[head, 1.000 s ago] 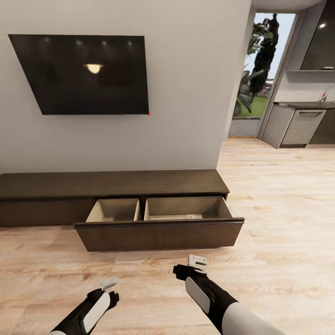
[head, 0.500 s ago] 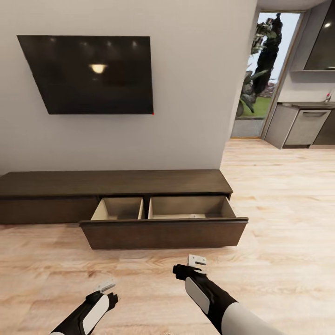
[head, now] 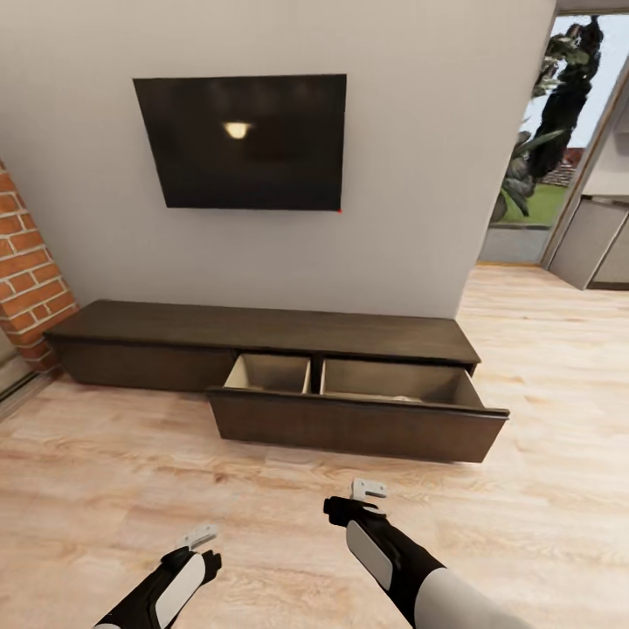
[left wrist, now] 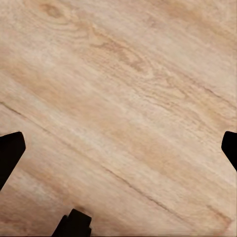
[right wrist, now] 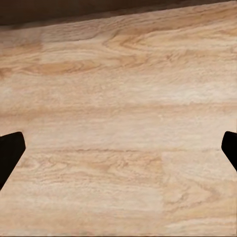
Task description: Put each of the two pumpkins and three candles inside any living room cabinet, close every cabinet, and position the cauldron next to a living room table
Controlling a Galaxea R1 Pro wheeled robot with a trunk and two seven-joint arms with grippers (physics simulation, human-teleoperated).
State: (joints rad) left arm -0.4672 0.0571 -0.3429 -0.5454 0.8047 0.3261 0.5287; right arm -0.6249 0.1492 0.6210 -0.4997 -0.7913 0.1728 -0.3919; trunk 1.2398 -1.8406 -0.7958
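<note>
Mid-frame: long, low dark-brown cabinet (head: 262,328), drawer pulled out, pale beige inside, perhaps something small within. Left fingers (left wrist: 11,150) and right fingers (right wrist: 11,148) spread wide, empty.

floor (head: 131,472): pale wood planks | on it: cabinet (head: 262,328), drawer open

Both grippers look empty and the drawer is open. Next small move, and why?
Probably turn the base away to look for pumpkins and candles. The long dark-brown wood cabinet has its wide drawer pulled out, its beige interior mostly bare. The left gripper and right gripper hang open over wood floor, holding nothing.
</note>
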